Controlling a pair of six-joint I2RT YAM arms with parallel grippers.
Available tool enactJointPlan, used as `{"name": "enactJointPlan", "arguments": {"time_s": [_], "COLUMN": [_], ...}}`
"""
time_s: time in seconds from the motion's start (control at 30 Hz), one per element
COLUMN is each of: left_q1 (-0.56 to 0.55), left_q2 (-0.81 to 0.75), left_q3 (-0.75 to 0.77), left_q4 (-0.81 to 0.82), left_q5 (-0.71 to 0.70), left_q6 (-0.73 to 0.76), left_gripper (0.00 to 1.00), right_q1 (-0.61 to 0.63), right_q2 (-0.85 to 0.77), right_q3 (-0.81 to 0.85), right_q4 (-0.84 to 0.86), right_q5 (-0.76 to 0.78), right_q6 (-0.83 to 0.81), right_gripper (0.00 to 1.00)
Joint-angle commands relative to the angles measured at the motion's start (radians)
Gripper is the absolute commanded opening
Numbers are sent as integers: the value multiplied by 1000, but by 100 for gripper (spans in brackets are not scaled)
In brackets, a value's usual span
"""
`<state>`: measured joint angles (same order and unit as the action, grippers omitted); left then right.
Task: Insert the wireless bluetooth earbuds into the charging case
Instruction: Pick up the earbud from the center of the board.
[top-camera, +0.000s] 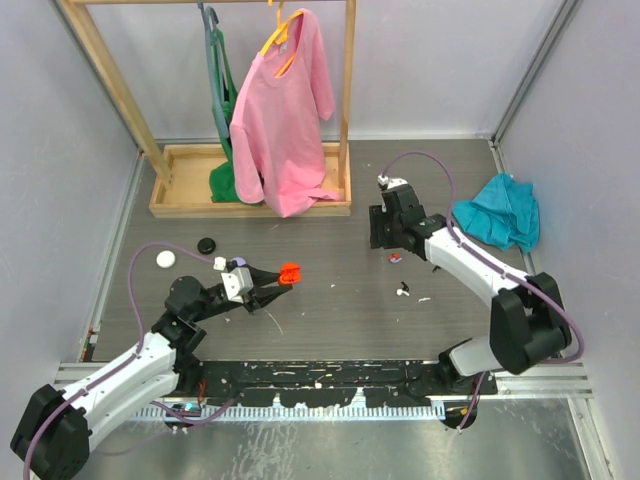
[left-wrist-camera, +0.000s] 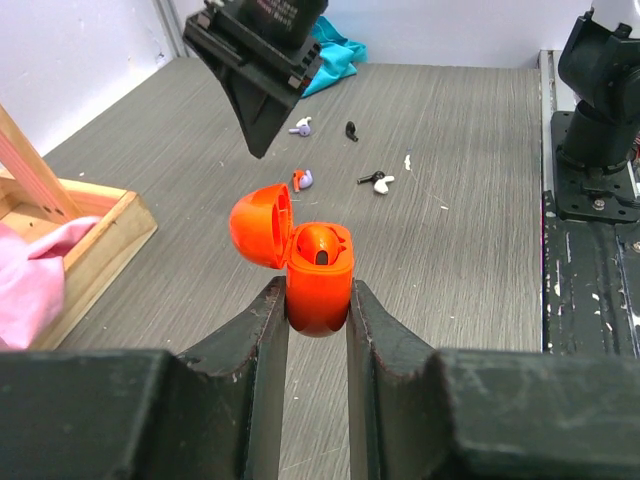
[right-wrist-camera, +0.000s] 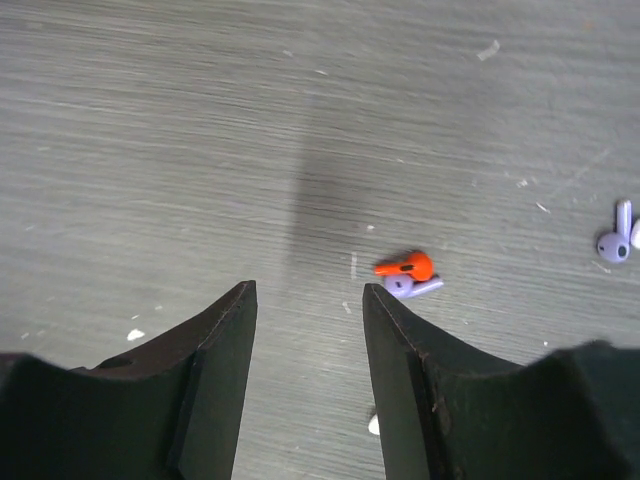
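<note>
We see the left gripper (left-wrist-camera: 317, 300) pinching the lower half of the orange charging case (left-wrist-camera: 322, 262) between its two fingers, the case upright and its lid (left-wrist-camera: 258, 225) swung open to one side. The right gripper (right-wrist-camera: 310, 295) hangs over the grey table (right-wrist-camera: 150, 120) with its jaws spread and nothing between them. Just beside one of its fingertips lie a red earbud (right-wrist-camera: 408, 266) and a lilac earbud (right-wrist-camera: 410, 288), touching each other. A second lilac earbud (right-wrist-camera: 612, 240), a dark earbud (left-wrist-camera: 351, 130) and a white earbud (left-wrist-camera: 380, 182) lie apart on the table.
</note>
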<state>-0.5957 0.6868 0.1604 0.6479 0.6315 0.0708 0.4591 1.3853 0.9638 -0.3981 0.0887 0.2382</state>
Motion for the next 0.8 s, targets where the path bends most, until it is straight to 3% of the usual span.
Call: {"name": "enactJointPlan", "arguments": {"time_s": [0.0, 0.37, 0.77], "left_q1": [-4, -4, -4], "left_q2": [-5, 7, 22], "left_q3": [30, 31, 34], "left_q4": [32, 39, 49], "left_q5": [-12, 6, 20], "left_q6": [21, 23, 21], "left_gripper": [0, 0, 0], "right_q1": [-64, -131, -138], "right_q2": [68, 201, 242], "right_q3": [-23, -53, -50], "right_q4": [51, 105, 105], "right_q5": [41, 30, -31], "right_q6": [88, 119, 117], "right_gripper": [53, 51, 42]}}
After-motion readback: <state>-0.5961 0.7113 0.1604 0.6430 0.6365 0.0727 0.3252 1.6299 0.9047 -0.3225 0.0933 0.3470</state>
